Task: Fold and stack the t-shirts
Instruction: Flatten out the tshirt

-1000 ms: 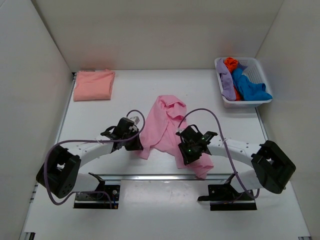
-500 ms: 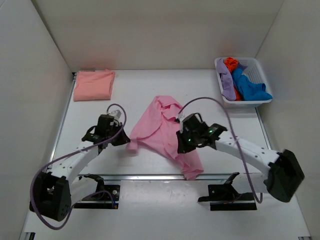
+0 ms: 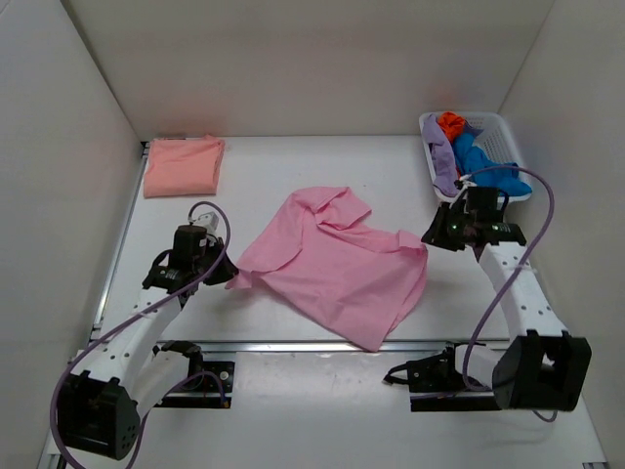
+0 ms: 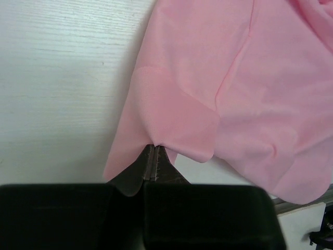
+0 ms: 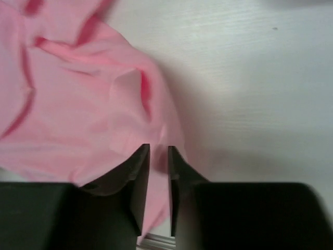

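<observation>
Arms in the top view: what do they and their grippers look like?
The left arm and right arm have white links, black joint housings and black bases. A purple cable loops along each. The left gripper and right gripper are black blocks with dark, tapering fingers.

No readable text anywhere that I can spot, folks. The pink t-shirt (image 3: 332, 264) mid-frame and the folded salmon t-shirt (image 3: 183, 166) in the upper left are both plain cloth with no print showing. The white basket (image 3: 503, 140) in the upper right has no label or logo I can make out either.
</observation>
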Motion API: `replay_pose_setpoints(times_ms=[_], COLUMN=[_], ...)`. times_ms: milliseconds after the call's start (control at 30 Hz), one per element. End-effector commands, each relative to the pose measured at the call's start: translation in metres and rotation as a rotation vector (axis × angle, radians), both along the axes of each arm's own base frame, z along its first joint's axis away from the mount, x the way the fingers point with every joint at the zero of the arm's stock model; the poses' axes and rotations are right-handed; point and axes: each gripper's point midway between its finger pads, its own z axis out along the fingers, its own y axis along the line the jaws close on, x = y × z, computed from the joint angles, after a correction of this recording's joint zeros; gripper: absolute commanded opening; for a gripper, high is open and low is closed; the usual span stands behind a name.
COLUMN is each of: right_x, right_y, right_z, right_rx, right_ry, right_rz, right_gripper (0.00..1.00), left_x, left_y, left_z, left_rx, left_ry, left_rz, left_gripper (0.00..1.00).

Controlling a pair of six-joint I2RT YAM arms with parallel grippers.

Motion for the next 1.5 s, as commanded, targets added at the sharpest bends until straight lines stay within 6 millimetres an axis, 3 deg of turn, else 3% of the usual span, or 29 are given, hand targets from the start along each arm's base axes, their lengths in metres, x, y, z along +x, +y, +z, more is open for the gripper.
replay_pose_setpoints(times_ms=[0, 67, 167, 267, 400, 500, 567, 800, 867, 933, 967, 1033, 1100, 1133, 1200, 1267, 1300, 1367, 1467], right_x=[0.015, 0.015, -0.001, -0.032, -0.091, -0.119, -0.134, -0.126, -0.114, -0.102, -0.086, -0.062, -0.015, -0.004, 0.035, 0.049, 0.059, 0.062, 0.045], right_y=[-0.022, -0.022, -0.010, 0.013, 0.055, 0.083, 0.088, 0.094, 0.097, 0.099, 0.103, 0.112, 0.123, 0.126, 0.136, 0.134, 0.125, 0.113, 0.099], right_z=[-0.005, -0.008, -0.005, -0.022, -0.073, -0.097, -0.117, -0.147, -0.151, -0.155, -0.146, -0.141, -0.108, -0.105, -0.074, -0.072, -0.072, -0.073, -0.075], right_rx=[-0.167, -0.234, -0.234, -0.179, -0.145, -0.132, -0.132, -0.128, -0.121, -0.125, -0.127, -0.170, -0.230, -0.259, -0.279, -0.302, -0.330, -0.349, -0.318], right_ry=[0.052, 0.082, 0.073, 0.126, 0.280, 0.362, 0.440, 0.490, 0.473, 0.481, 0.449, 0.426, 0.332, 0.322, 0.232, 0.231, 0.237, 0.251, 0.244], right_rz=[-0.058, -0.061, -0.024, 0.062, 0.217, 0.295, 0.302, 0.246, 0.247, 0.255, 0.265, 0.300, 0.315, 0.329, 0.332, 0.326, 0.295, 0.261, 0.235], right_gripper=[0.20, 0.39, 0.59, 0.64, 0.64, 0.67, 0.70, 0.75, 0.58, 0.05, 0.00, 0.00, 0.00, 0.00, 0.00, 0.02, 0.07, 0.31, 0.55], left_x=[0.006, 0.004, 0.004, 0.005, 0.004, 0.003, 0.003, 0.004, 0.004, 0.005, 0.005, 0.003, 0.003, 0.002, 0.003, 0.001, 0.001, 0.001, -0.002], left_y=[0.006, 0.006, 0.003, -0.001, -0.006, -0.008, -0.008, -0.006, -0.006, -0.007, -0.008, -0.010, -0.008, -0.010, -0.009, -0.009, -0.008, -0.010, -0.011], left_z=[0.021, 0.020, 0.019, 0.019, 0.012, 0.008, 0.011, 0.017, 0.015, 0.016, 0.018, 0.016, 0.016, 0.018, 0.020, 0.020, 0.018, 0.022, 0.014], left_rx=[0.016, 0.018, 0.007, -0.018, -0.045, -0.049, -0.054, -0.057, -0.058, -0.067, -0.076, -0.076, -0.075, -0.080, -0.081, -0.082, -0.076, -0.088, -0.086], left_ry=[-0.056, -0.058, -0.060, -0.057, -0.044, -0.037, -0.044, -0.063, -0.063, -0.060, -0.069, -0.062, -0.066, -0.064, -0.070, -0.070, -0.069, -0.076, -0.059], left_rz=[0.026, 0.024, 0.027, 0.020, 0.018, 0.017, 0.014, 0.028, 0.024, 0.033, 0.029, 0.025, 0.034, 0.028, 0.032, 0.027, 0.028, 0.028, 0.023], left_gripper=[0.00, 0.00, 0.00, 0.00, 0.00, 0.00, 0.00, 0.00, 0.00, 0.00, 0.00, 0.00, 0.00, 0.00, 0.00, 0.00, 0.00, 0.00, 0.00])
